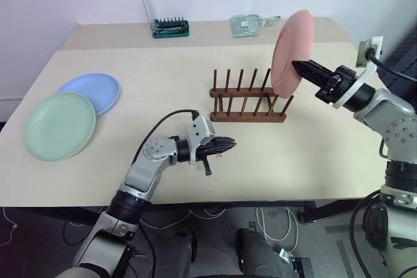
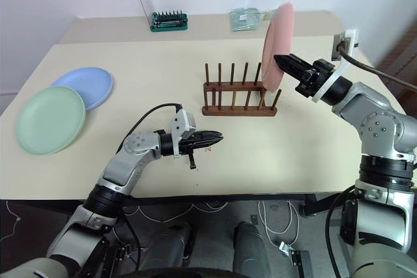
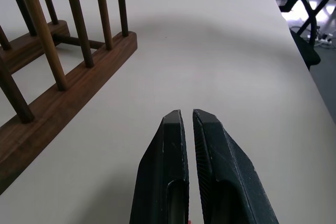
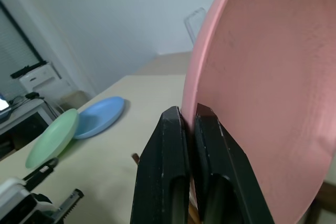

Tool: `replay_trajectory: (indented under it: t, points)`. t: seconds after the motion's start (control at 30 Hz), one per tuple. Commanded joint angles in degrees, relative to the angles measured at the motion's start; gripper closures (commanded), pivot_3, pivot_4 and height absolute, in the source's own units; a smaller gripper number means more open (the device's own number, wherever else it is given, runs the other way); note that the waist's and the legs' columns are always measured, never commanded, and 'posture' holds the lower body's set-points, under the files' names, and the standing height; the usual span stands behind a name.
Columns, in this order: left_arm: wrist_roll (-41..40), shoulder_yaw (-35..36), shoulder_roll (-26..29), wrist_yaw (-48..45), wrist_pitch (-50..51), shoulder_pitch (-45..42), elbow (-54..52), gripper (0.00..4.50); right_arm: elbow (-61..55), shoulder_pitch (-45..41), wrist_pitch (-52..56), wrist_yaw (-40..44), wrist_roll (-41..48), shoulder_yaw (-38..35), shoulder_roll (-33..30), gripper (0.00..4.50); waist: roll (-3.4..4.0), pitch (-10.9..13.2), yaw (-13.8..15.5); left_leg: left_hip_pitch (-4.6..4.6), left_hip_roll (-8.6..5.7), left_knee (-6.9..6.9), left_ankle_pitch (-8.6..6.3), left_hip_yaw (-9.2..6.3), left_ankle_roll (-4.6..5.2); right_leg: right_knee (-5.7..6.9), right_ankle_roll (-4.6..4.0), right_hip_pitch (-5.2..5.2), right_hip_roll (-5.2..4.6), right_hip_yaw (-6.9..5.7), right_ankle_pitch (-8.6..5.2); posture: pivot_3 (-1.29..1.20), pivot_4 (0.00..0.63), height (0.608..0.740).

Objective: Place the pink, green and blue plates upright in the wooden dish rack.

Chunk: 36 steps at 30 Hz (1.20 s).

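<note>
Pale table (image 1: 163,63) stands by a white wall. On its left side lies the green plate (image 1: 58,125), its far edge touching the blue plate (image 1: 92,91). Near the front, the left gripper (image 1: 228,145) is pressed together, holding nothing. In the middle stands the wooden dish rack (image 1: 247,101). Just above its right end, the right gripper (image 1: 298,66) is clamped on the pink plate (image 1: 290,53), which is upright.

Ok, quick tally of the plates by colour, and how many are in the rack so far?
Pink plate: 1, held on edge in the right claw above the wooden dish rack
Green plate: 1, flat on the table
Blue plate: 1, flat, partly under the green one
Total: 3 plates, 0 seated in the rack
</note>
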Motion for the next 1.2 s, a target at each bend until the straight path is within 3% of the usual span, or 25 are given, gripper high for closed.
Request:
replay_trajectory:
  t: [0.03, 0.07, 0.13, 0.27, 0.47, 0.57, 0.7, 0.83, 0.87, 1.0, 1.13, 1.2]
  points:
    - [-0.93, 0.49, 0.04, -0.04, -0.07, -0.2, -1.92, 4.19, -0.35, -1.6, -1.1, 0.7, -0.4, -1.41, 0.3, 3.8, 0.0, 0.0, -0.04, 0.0, 0.0, 0.0, 0.0, 0.0, 0.0, 0.01, 0.0, 0.0, 0.0, 0.0, 0.0, 0.0, 0.15, 0.74]
    - [-0.94, 0.49, 0.05, -0.03, -0.02, -0.18, -1.96, 4.19, -0.45, -1.55, -1.07, 0.78, -0.41, -1.53, 0.34, 3.55, 0.0, 0.0, -0.06, 0.0, 0.0, 0.0, 0.0, 0.0, 0.0, 0.01, 0.0, -0.01, 0.0, 0.0, 0.0, 0.0, 0.15, 0.74]
    - [-0.99, 0.5, 0.07, -0.06, 0.06, -0.2, -1.99, 4.19, -0.78, -1.43, -1.58, 0.63, -0.98, -1.65, 0.38, 2.62, 0.0, 0.0, -0.06, 0.0, 0.0, 0.0, 0.0, 0.0, 0.0, 0.01, 0.0, -0.01, 0.0, 0.0, 0.0, 0.0, 0.15, 0.74]
    - [-0.93, 0.53, 0.1, -0.04, -0.07, -0.22, -1.96, 4.19, -0.24, -2.56, -8.2, -2.27, -5.76, -2.19, 0.81, 0.55, 0.0, 0.0, -0.07, 0.0, 0.0, 0.0, 0.0, 0.0, 0.0, 0.01, 0.0, -0.01, 0.0, 0.0, 0.0, 0.0, 0.15, 0.74]
    - [0.01, 1.79, -0.74, 2.87, -2.63, -0.55, -1.27, 4.19, 1.06, -6.01, -17.55, -6.38, -14.52, -3.0, -2.29, 0.55, 0.02, 0.01, -0.09, 0.0, 0.0, -0.02, 0.0, 0.03, 0.0, 0.02, 0.01, -0.05, 0.0, 0.02, 0.0, 0.0, 0.15, 0.74]
    - [-1.24, 5.22, -1.71, 6.6, -2.01, -2.14, 0.04, 4.19, -5.58, -6.06, -18.5, -4.1, -15.88, -1.02, -4.76, 0.55, 0.02, 0.01, -0.06, -0.05, 0.0, -0.01, 0.0, 0.03, 0.0, 0.01, 0.01, -0.08, 0.0, 0.03, 0.0, 0.0, 0.15, 0.74]
    - [-6.19, 12.43, -1.72, 10.7, 2.17, -3.72, -1.58, 2.45, -17.68, -4.81, -17.12, 1.48, -16.75, 5.53, -7.26, 0.48, 0.05, 0.03, -0.9, -0.12, 0.03, -0.03, 0.0, 0.05, 0.0, 0.08, 0.02, -0.23, 0.01, 0.05, 0.0, 0.0, 0.15, 0.74]
    - [-8.29, 19.01, 2.15, 14.24, 5.32, -2.72, -5.48, 0.35, -26.14, -2.68, -16.08, 5.2, -20.52, 15.04, -8.15, 0.48, 0.04, 0.03, -1.6, -0.07, 0.07, -0.05, 0.0, 0.08, -0.01, 0.1, 0.03, -0.23, 0.03, 0.05, 0.0, 0.0, 0.15, 0.74]
    - [-8.75, 21.19, 3.59, 15.71, 6.61, -2.32, -6.18, 0.08, -26.59, -2.8, -16.04, 4.67, -22.71, 17.87, -7.42, 0.48, 0.04, 0.03, -1.55, -0.07, 0.08, -0.04, 0.0, 0.08, -0.01, 0.11, 0.02, -0.23, 0.05, 0.05, 0.0, 0.0, 0.15, 0.74]
    - [-13.89, 38.12, 9.8, 26.05, 12.57, 1.3, -10.14, 0.08, -23.78, -3.98, -21.3, 2.34, -36.41, 32.7, -1.05, 0.48, -0.04, 0.05, -1.96, -0.07, 0.1, -0.07, 0.02, 0.15, -0.03, 0.16, 0.01, -0.36, 0.05, 0.12, 0.01, 0.0, 0.15, 0.74]
    - [-15.42, 46.82, 10.64, 36.45, 15.5, 1.91, -11.53, 0.08, -20.48, -4.55, -23.68, 1.47, -40.78, 35.46, 4.14, 0.48, -0.11, 0.08, -1.06, -0.17, 0.12, -0.07, 0.07, 0.13, -0.13, 0.19, -0.01, -0.49, 0.06, 0.12, 0.02, 0.0, 0.15, 0.74]
    - [-11.86, 52.12, 11.93, 44.99, 17.72, 3.87, -10.61, 0.08, -18.93, -4.37, -24.46, 2.55, -41.09, 36.28, 6.5, 0.48, -0.22, 0.06, -0.6, -0.19, 0.03, -0.01, 0.07, 0.07, -0.13, 0.14, -0.01, -0.41, 0.02, 0.13, 0.03, 0.0, 0.15, 0.74]
